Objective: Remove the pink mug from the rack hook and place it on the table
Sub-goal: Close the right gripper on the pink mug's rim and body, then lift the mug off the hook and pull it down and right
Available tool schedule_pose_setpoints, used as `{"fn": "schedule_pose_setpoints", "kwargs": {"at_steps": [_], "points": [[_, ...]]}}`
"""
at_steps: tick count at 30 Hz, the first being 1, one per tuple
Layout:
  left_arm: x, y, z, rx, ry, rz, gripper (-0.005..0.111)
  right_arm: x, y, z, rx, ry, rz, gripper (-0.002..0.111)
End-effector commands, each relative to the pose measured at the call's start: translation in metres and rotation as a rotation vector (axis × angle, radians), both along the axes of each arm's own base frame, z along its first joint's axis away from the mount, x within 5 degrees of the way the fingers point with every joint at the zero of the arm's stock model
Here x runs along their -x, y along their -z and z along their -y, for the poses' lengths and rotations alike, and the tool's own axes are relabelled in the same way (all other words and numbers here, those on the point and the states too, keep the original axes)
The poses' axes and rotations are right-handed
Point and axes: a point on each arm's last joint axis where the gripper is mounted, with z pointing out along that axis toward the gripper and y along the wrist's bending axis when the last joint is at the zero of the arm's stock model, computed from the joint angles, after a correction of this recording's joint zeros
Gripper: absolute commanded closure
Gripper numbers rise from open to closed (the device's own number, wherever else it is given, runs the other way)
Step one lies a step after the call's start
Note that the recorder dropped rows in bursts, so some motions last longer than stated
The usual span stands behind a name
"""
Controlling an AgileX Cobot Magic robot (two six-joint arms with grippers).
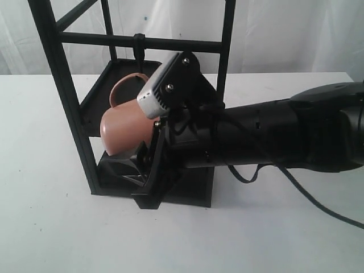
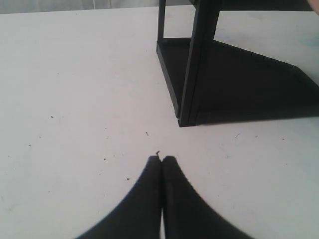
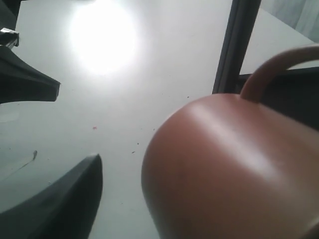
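Right arm [image 1: 273,133] enters the exterior view at 3 o'clock and lies near level, pointing toward 9 o'clock; wrist rolled, camera housing [image 1: 165,88] at 12 o'clock of it; right gripper [image 3: 75,124] has jaws parted, fingers [image 3: 55,199] well apart; left gripper [image 2: 161,162] has jaws pressed together, tips touching.

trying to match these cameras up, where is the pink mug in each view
Exterior view: the pink mug is left of centre, tilted, inside the black rack below its crossbar.
Left wrist view: not in it; only the rack's base and a post show.
Right wrist view: it fills the picture's lower right, handle towards the upper right.
Shared landmark: the black rack's upright post, also in the right wrist view.
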Motion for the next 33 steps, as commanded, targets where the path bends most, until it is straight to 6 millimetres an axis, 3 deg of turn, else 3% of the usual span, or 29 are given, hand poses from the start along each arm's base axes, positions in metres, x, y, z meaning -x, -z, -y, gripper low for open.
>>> {"fn": "schedule_pose_setpoints", "kwargs": {"at_steps": [1,5,20,33], "points": [[0.0,0.001,0.0,0.005,-0.005,0.002,0.107,-0.001,-0.003,-0.001,-0.017,0.002,-0.002,0.049],[0.0,0.001,0.0,0.005,-0.005,0.002,0.107,-0.002,-0.007,-0.002,-0.027,0.006,0.007,0.057],[0.0,0.001,0.0,0.005,-0.005,0.002,0.107,-0.006,-0.008,-0.002,-0.028,0.049,0.005,0.108],[0.0,0.001,0.0,0.005,-0.005,0.002,0.107,-0.004,-0.013,0.0,-0.037,0.051,0.022,0.108]]}}
